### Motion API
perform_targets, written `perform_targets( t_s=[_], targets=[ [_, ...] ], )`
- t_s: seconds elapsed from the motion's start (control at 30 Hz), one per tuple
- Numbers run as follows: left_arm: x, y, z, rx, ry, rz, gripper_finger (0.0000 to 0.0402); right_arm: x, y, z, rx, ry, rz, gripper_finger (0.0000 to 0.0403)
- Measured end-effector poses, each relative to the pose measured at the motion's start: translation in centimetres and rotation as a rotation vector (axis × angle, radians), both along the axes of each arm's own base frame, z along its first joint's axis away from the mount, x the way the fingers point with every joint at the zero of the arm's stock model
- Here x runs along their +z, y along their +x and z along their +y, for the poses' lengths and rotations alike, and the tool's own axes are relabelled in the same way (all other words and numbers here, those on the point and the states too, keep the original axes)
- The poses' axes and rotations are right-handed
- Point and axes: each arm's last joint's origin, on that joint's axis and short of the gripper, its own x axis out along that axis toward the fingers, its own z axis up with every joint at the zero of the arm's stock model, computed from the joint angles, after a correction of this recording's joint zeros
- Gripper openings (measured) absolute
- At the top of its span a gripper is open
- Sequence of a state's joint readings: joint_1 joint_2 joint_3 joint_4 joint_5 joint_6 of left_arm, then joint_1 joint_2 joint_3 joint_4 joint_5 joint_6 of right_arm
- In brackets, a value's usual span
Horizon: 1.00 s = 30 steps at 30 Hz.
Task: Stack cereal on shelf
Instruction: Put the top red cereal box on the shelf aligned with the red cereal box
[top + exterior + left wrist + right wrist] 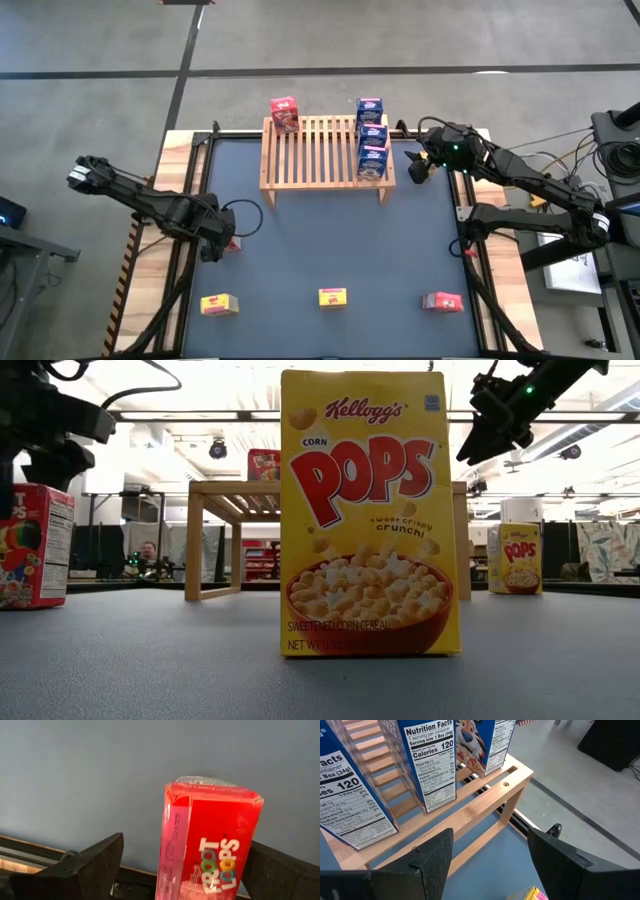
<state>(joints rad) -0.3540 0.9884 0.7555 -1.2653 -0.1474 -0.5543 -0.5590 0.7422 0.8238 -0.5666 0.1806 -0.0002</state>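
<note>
My left gripper (222, 243) (185, 870) is open at the table's left side. Its fingers are above an upright red cereal box (232, 243) (210, 845) (35, 545), which stands on the table. My right gripper (418, 165) (490, 865) is open and in the air, just off the right end of the wooden shelf (325, 150) (470, 812). A yellow box (518, 558) (530, 893) stands below it. Three blue boxes (372, 135) (427, 765) stand in a row on the shelf's right end. One red box (284, 113) stands at its far left corner.
Along the near edge stand two yellow boxes (220, 304) (333, 297), the second filling the low view (370, 510), and a red box (442, 302). The shelf's middle slats (320, 150) are bare. A person shows beyond the table (148, 555).
</note>
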Motion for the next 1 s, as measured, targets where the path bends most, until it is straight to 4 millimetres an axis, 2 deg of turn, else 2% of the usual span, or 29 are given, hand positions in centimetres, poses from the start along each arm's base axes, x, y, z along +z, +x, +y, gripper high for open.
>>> perform_targets(
  t_s=[0.7, 0.83, 1.0],
  targets=[
    [0.0, 0.3, -0.3, -0.077, -0.054, -0.005, 0.0152, 0.0, 0.0, 0.0, 0.005, 0.003, 0.001, 0.0244],
    [1.1, 0.5, -0.3, -0.079, -0.066, -0.044, 0.0129, 0.0, 0.0, 0.0, 0.010, -0.003, 0.006, 0.0244],
    [3.6, 1.0, -0.5, -0.086, -0.087, -0.130, 0.0122, -0.1, 0.0, 0.0, 0.011, -0.003, 0.007, 0.0244]
  ],
)
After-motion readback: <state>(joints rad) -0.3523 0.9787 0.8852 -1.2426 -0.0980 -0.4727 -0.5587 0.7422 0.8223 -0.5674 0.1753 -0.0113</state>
